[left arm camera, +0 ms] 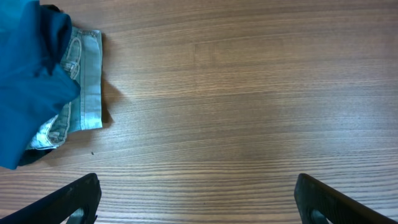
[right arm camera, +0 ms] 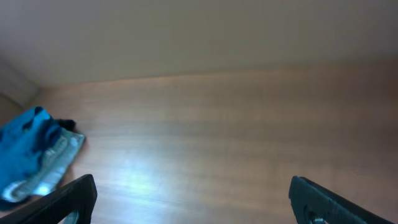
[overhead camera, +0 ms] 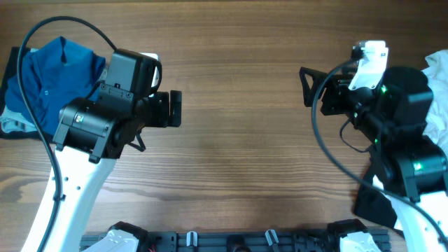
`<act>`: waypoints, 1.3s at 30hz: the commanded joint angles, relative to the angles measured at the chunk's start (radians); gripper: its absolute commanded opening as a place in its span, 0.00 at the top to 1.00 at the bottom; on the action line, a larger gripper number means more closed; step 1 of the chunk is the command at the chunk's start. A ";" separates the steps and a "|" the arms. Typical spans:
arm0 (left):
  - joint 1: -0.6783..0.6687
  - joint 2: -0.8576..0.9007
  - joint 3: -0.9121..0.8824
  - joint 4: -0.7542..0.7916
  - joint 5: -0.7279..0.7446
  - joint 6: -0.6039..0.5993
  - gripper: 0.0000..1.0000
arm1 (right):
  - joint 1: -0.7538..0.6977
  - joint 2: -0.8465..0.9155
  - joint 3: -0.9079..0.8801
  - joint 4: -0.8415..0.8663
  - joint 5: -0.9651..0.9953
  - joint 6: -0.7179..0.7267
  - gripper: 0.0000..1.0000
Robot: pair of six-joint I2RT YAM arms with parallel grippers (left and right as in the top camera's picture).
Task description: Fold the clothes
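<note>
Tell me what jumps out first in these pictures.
A crumpled deep-blue shirt is heaped at the left edge of the table, lying over a pale denim piece. The left gripper and right gripper face each other over bare wood, both open and empty.

Brown wood-grain table [overhead camera: 245, 140] — plain pale wall [right arm camera: 186, 31] behind, soft glare.
</note>
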 commanded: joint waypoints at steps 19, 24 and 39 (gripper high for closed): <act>-0.005 0.004 -0.006 0.003 -0.013 -0.016 0.00 | -0.003 -0.844 -0.948 0.364 0.101 -0.163 0.00; -0.005 0.004 -0.006 0.003 -0.013 -0.016 0.00 | -0.003 -0.991 -1.086 0.424 0.097 -0.138 0.00; -0.005 0.004 -0.006 0.003 -0.013 -0.016 0.00 | -0.003 -0.987 -1.140 0.565 0.094 -0.142 0.00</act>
